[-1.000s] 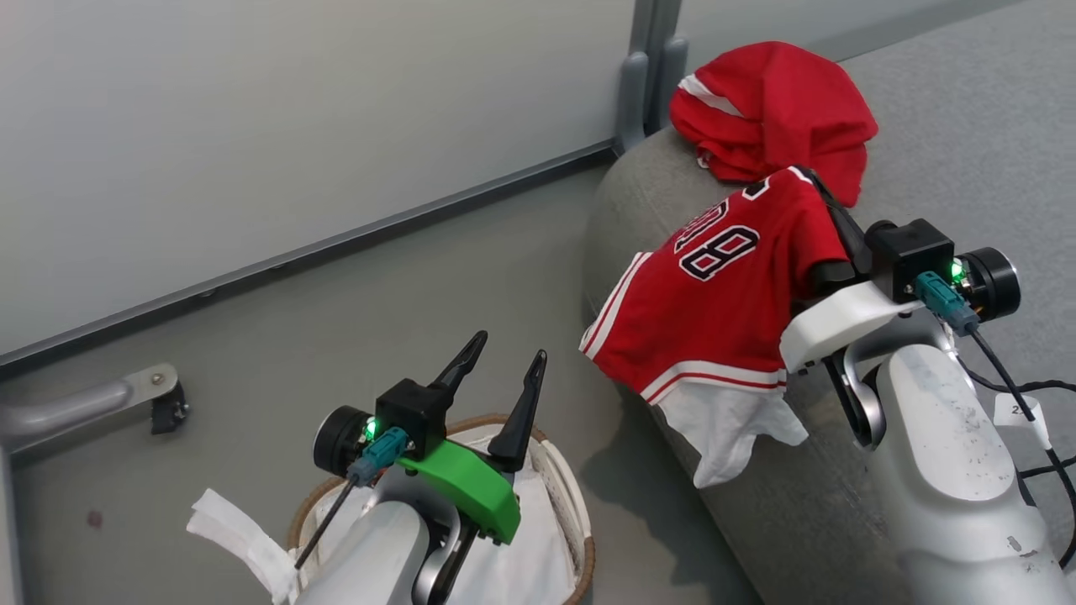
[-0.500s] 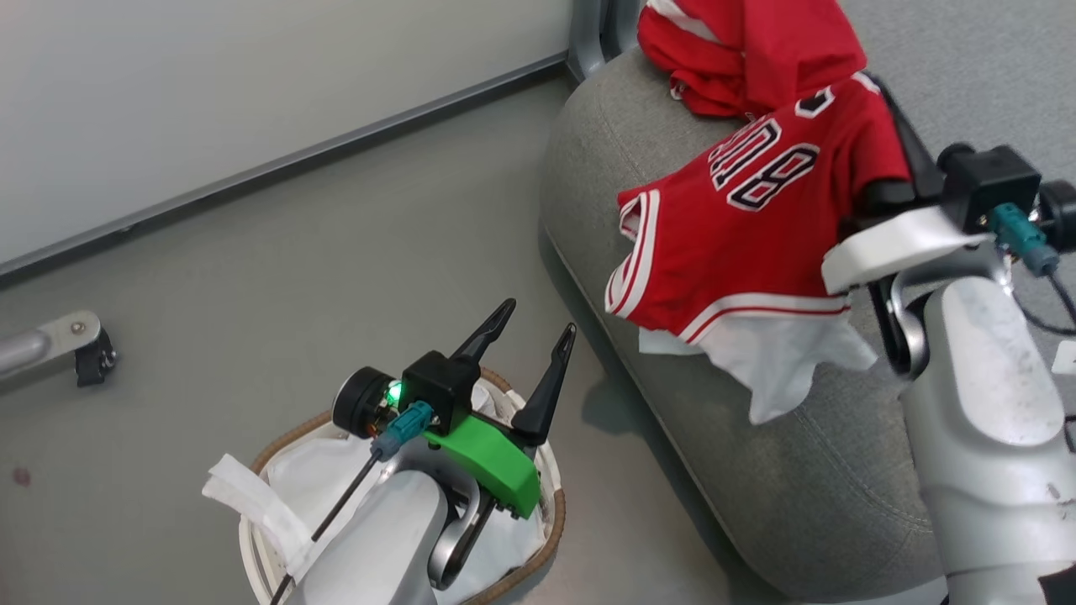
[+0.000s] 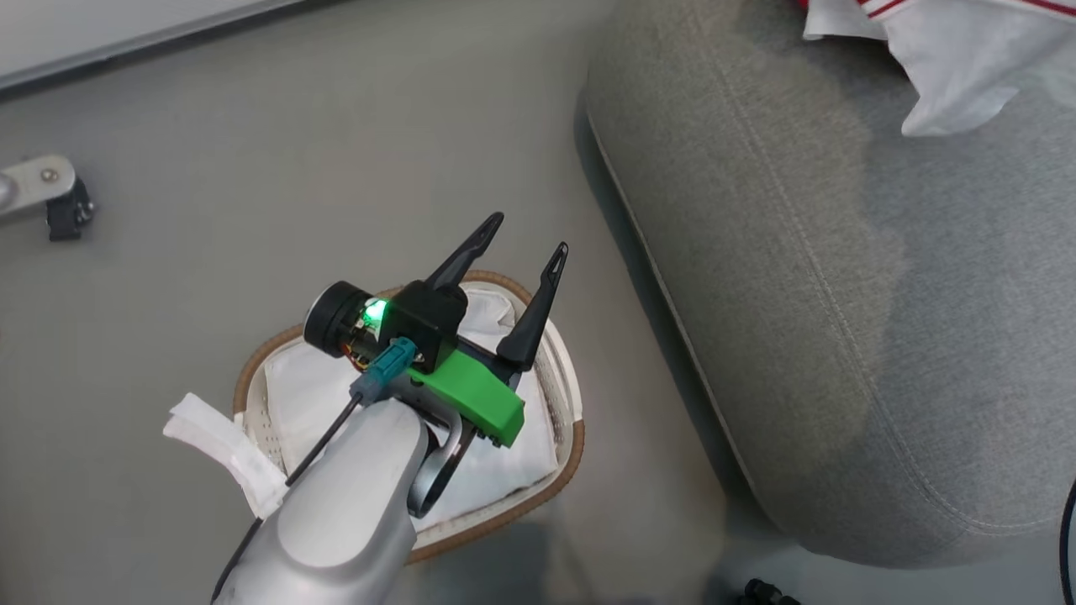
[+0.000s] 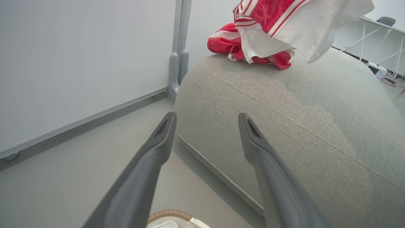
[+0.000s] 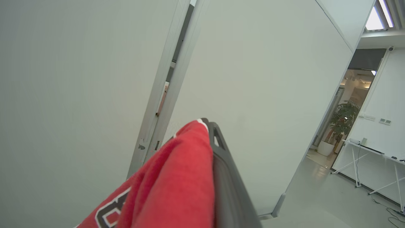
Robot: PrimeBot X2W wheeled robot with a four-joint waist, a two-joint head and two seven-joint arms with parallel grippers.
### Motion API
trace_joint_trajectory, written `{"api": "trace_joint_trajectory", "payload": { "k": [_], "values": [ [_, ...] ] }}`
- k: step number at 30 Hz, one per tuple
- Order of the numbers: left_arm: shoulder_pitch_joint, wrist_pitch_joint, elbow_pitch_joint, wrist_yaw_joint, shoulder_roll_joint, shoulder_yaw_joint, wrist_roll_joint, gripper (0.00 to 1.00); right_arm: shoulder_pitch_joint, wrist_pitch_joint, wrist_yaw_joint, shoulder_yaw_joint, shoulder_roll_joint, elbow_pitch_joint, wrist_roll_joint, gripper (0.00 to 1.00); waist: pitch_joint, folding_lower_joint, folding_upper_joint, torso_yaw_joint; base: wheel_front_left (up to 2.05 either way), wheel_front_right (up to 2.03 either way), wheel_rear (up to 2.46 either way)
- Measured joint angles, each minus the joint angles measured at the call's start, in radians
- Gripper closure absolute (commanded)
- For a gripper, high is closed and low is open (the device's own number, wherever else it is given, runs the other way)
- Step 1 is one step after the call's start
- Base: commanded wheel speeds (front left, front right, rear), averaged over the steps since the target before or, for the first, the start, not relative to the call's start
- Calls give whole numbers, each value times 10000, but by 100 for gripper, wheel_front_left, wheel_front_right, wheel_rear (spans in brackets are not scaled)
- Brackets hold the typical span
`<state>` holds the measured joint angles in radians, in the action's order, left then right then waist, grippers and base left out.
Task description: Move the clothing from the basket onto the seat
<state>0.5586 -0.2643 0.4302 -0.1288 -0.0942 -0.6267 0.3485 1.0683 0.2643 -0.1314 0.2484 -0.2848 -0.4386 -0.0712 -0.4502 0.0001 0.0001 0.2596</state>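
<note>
One basket sits on the floor at the left. It has a brown rim and one white liner inside. The left gripper hangs over the basket with its two fingers spread wide, holding nothing. Just to the right is one big grey seat. There are two red things to wear. One red piece with white stripes lies bunched on top of the seat. The other, a red jersey with a dark number edged in white and a white layer under it, hangs above the seat. The right gripper is pinched tight on the jersey.
</note>
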Motion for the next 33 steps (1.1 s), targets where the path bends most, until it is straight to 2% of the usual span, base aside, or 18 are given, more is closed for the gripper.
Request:
{"api": "trace_joint_trajectory", "payload": {
  "k": [4, 8, 17, 18, 19, 20, 21, 22, 33],
  "values": [
    [285, 2, -96, 0, -88, 71, -180, 0, -43, 0, 0, 583, -268, -372, -318, 100, -682, 0, 0, -207, 0, 0, 0],
    [431, 2, -142, 0, -123, 90, -345, 0, -733, 0, 0, 1041, -428, -805, -447, 100, -1271, 0, 0, -379, 0, 0, 0],
    [471, 2, -42, 0, -339, 138, -416, 0, -2078, 0, 0, 1825, 182, -1843, -451, 100, -2086, 1, 0, -519, 0, 0, 0],
    [466, 2, -36, 0, -362, 155, -418, 0, -2163, 0, 0, 1843, 240, -1825, -468, 95, -2097, 1, 0, -480, 0, 0, 0],
    [461, 2, -31, 0, -376, 157, -420, 0, -2218, 0, 0, 1852, 290, -1797, -504, 83, -2097, 1, 0, -443, 0, 0, 0],
    [455, 2, -21, 0, -385, 169, -424, 0, -2291, 0, 0, 1864, 360, -1749, -539, 56, -2086, 1, 0, -392, 0, 0, 0],
    [447, 2, -13, 0, -387, 167, -430, 0, -2375, 0, 0, 1868, 441, -1699, -560, 36, -2069, 0, 0, -343, 0, 0, 0],
    [437, 2, -12, 0, -389, 163, -430, 0, -2449, 0, 0, 1866, 506, -1661, -581, 0, -2048, 0, 0, -306, 0, 0, 0],
    [-4, 2, -130, 0, -401, 226, -385, 0, -4048, 0, 0, 1432, 1239, -945, -780, 0, -1402, 0, 0, 46, 0, 0, 0]
  ]
}}
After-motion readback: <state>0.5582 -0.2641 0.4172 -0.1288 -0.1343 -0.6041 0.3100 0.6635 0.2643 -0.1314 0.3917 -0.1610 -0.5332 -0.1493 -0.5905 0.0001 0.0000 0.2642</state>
